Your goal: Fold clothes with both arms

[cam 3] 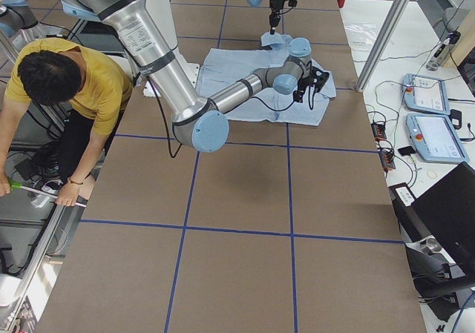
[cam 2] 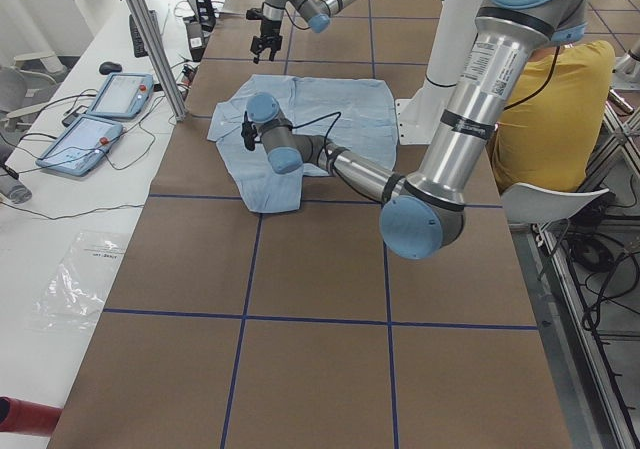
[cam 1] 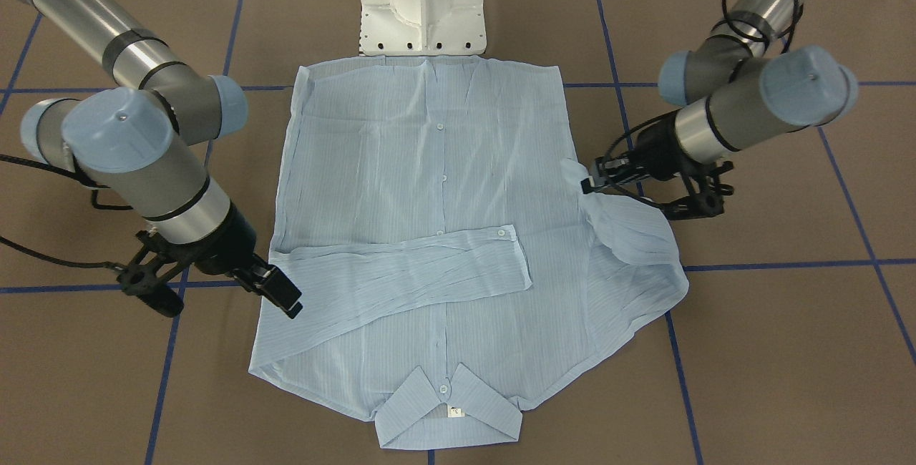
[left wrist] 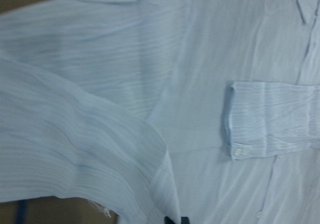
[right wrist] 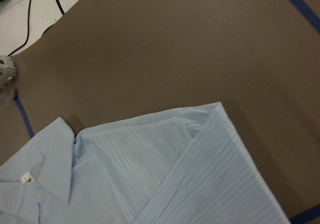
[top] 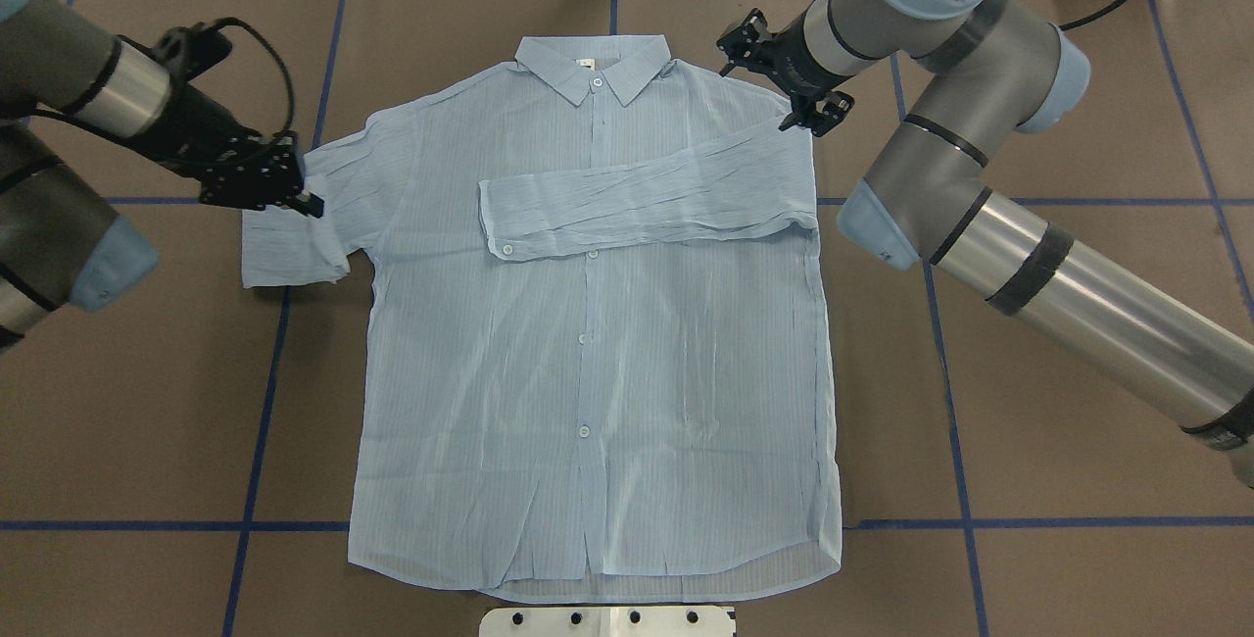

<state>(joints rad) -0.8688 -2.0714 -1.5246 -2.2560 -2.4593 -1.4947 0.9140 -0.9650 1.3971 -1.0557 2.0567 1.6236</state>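
The light-blue striped shirt (top: 588, 343) lies flat, front up, with its collar (top: 593, 69) on the far side from the robot's base. One sleeve (top: 647, 206) is folded across the chest. My left gripper (top: 306, 198) is shut on the other sleeve (top: 294, 245) and holds its end a little off the table; it also shows in the front view (cam 1: 588, 182). My right gripper (top: 811, 118) hovers open and empty at the shirt's other shoulder, at the root of the folded sleeve. The left wrist view shows the held cloth (left wrist: 100, 149) close up.
The white pedestal (cam 1: 422, 7) stands at the shirt's hem. Blue tape lines (top: 265, 392) cross the brown table. A person in yellow (cam 3: 67, 81) sits behind the robot. Teach pendants (cam 2: 120, 94) and a metal post (cam 2: 150, 39) stand past the table's far edge.
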